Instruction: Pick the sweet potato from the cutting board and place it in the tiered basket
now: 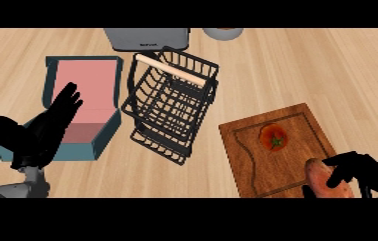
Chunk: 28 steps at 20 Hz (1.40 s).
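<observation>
Your right robot hand is curling around the sweet potato on the cutting board at five o'clock; the lift and the carry to the tiered basket are remaining, while your left robot hand is resting open.

The single head view is looking steeply down onto the wooden counter from above, with the left forearm entering at its lower left corner and the right hand from its right edge. It is taking in the tiered basket at centre and the cutting board at lower right.
</observation>
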Each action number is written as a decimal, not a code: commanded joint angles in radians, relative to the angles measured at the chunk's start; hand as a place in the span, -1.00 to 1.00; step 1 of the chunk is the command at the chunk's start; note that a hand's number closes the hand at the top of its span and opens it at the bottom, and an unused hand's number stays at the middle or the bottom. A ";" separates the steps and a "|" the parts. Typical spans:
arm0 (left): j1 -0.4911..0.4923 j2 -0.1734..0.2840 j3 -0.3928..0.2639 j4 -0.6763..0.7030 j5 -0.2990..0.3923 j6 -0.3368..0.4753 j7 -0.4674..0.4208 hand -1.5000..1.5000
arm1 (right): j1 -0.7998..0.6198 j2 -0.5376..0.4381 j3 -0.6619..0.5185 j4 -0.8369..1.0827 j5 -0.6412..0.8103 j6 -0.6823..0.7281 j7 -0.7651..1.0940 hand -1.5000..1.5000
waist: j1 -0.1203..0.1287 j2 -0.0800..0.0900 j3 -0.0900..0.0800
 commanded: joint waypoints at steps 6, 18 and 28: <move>-0.015 -0.020 -0.017 -0.014 -0.010 -0.003 0.015 0.00 | -0.312 0.065 0.213 -0.188 0.085 0.284 0.394 1.00 | 0.022 0.004 -0.003; -0.018 -0.038 -0.013 -0.025 -0.028 0.005 0.033 0.00 | -0.957 0.269 0.431 0.295 0.160 0.234 0.863 1.00 | 0.027 0.004 -0.001; -0.029 -0.053 -0.022 -0.021 -0.034 -0.005 0.050 0.00 | -1.121 0.270 0.430 0.626 0.041 0.053 0.926 1.00 | 0.031 0.005 0.000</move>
